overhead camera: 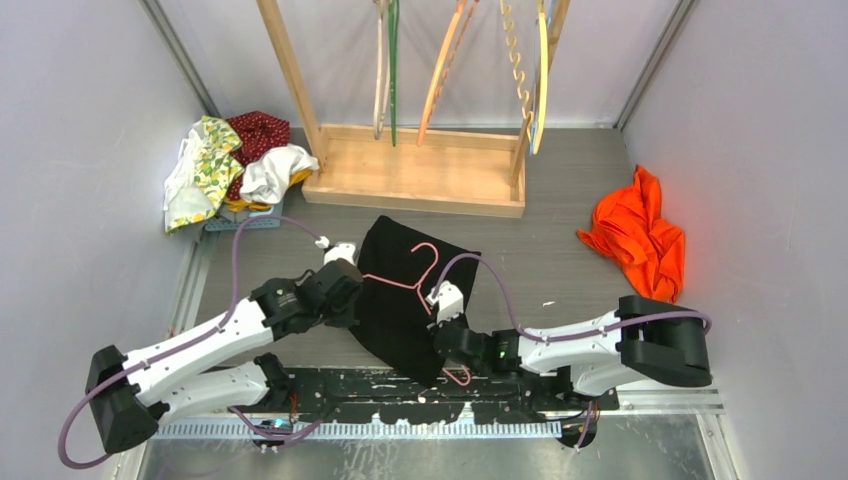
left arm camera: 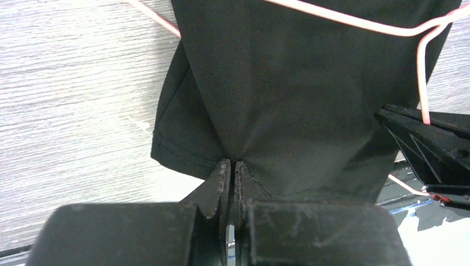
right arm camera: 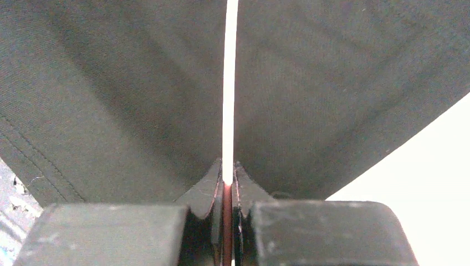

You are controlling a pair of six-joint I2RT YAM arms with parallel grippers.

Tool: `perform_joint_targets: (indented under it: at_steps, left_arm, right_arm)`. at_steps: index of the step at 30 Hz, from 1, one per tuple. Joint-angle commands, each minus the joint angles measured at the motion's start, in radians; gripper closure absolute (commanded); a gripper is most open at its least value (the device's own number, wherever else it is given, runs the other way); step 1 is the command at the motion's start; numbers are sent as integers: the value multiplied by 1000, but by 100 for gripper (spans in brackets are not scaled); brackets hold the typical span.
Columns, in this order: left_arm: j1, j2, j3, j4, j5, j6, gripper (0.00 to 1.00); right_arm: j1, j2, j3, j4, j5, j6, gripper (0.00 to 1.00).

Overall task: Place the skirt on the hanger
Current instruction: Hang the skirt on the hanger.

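Note:
A black skirt (overhead camera: 400, 290) lies on the grey table between my two arms. A thin pink wire hanger (overhead camera: 425, 262) lies across it, hook toward the rack. My left gripper (overhead camera: 352, 292) is at the skirt's left edge, shut on a fold of the skirt (left arm camera: 277, 94). My right gripper (overhead camera: 447, 330) is at the skirt's near right edge, shut on the hanger's wire (right arm camera: 229, 83), which runs straight up over the black cloth (right arm camera: 111, 100). The hanger (left arm camera: 343, 21) crosses the top of the left wrist view, and the right gripper's fingers (left arm camera: 432, 144) show at its right edge.
A wooden rack (overhead camera: 415, 175) with several coloured hangers stands at the back. A pile of patterned clothes (overhead camera: 230, 165) lies at the back left. An orange garment (overhead camera: 640, 235) lies at the right. Grey walls close in both sides.

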Motion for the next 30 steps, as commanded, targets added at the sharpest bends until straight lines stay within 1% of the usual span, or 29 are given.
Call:
perform_joint_targets:
  at_steps: [1,9,16,20,26,30]
  left_arm:
    - [22,-48,-7,-59,-25,11,100]
    - [48,-57,-45,-71,-31,3,100]
    - [57,-56,-48,-93,-82,-22,100]
    - [75,-57,-48,-92,-81,-19,100]
    - [111,-27,-53,-68,-68,3,100]
    - [127,-11,-57,-60,-67,14,100]
  right_arm:
    - [-37,11,63,27,-39,-59,99]
    - [-97,80,105,50,-94,-108,99]
    - [-177,83,148,-28,-93,-155,99]
    - [-237,80,153,-33,-130,-188,99]
    - [-257,88,175,-17,-183,-231,99]
    - [-257,53,190,-54,-175,-262,99]
